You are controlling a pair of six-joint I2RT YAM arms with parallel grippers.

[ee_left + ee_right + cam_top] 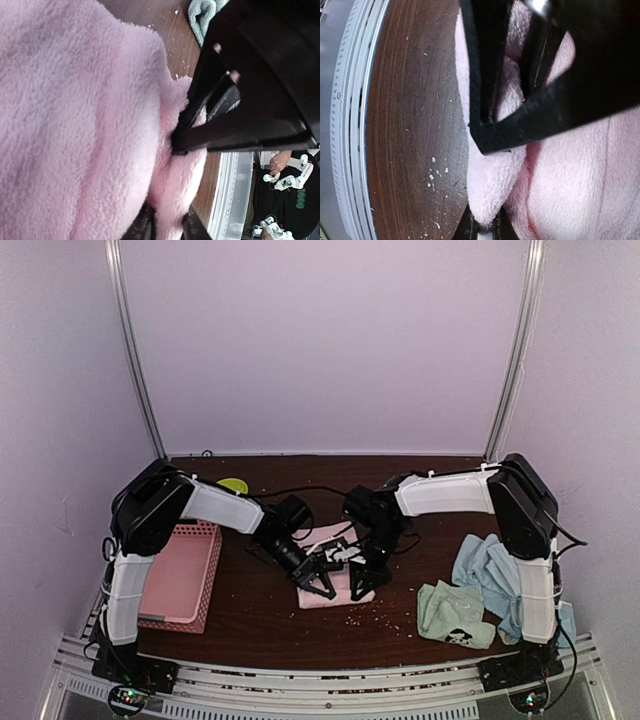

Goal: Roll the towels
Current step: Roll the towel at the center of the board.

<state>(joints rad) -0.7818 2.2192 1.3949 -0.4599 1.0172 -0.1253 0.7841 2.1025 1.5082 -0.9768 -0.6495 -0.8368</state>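
pink latticed basket [180, 575] at left of dark table [260, 625]; pale crumbs [385, 612] near front

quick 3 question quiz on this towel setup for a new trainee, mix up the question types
1. Fill in: the mint green towel lies on the robot's ____ side of the table.
2. Which towel do the left end effector and the right end effector pinch? A. mint green B. pink C. light blue
3. True or false: the pink towel lies outside the pink basket.
Key: 1 right; 2 B; 3 true.
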